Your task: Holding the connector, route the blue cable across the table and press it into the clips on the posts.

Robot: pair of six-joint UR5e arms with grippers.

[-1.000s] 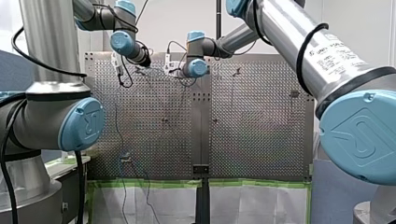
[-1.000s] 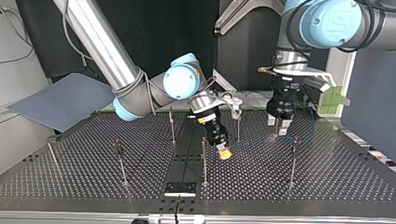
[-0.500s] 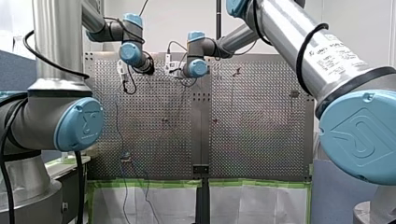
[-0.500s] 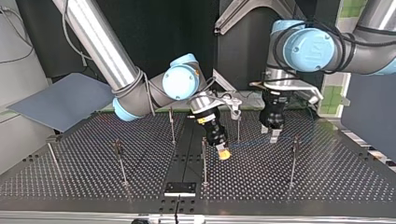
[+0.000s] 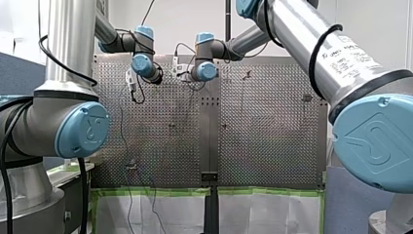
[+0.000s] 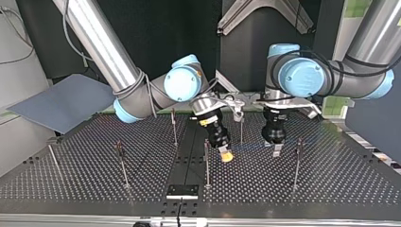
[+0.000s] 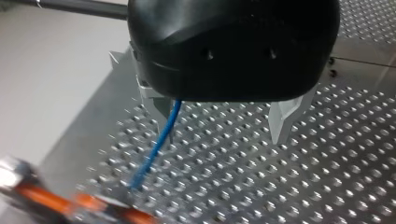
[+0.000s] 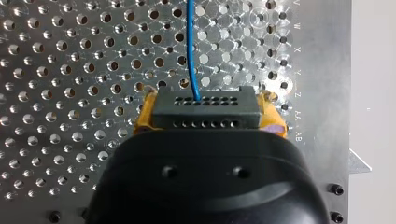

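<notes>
1. right gripper (image 8: 205, 116): clamped on the connector (image 8: 205, 111), with yellow pads (image 8: 144, 119) at both of its ends.
2. cable (image 8: 191, 56): blue. It leaves the middle of the connector's holed face and runs straight out from it, its long axis in line with the right gripper's reach, low over the table (image 8: 70, 70).
3. left gripper (image 7: 222, 119): the next item out along the cable from the connector. Its metal fingers (image 7: 285, 119) stand wide apart. The cable passes between them, hard by one finger and well clear of the other, not pinched.
4. mid post (image 6: 241, 127): in the top view, behind the cable's span, between the connector and the left gripper.
5. near post (image 6: 206, 163): just beside the connector, on the side away from the left gripper.
6. far post (image 6: 297, 161): beyond the left gripper from the connector.
7. Clips: too small to make out.

Note: the left gripper is nearer the free span. Seating it probably turns on shifting that span sideways to the mid post.
</notes>
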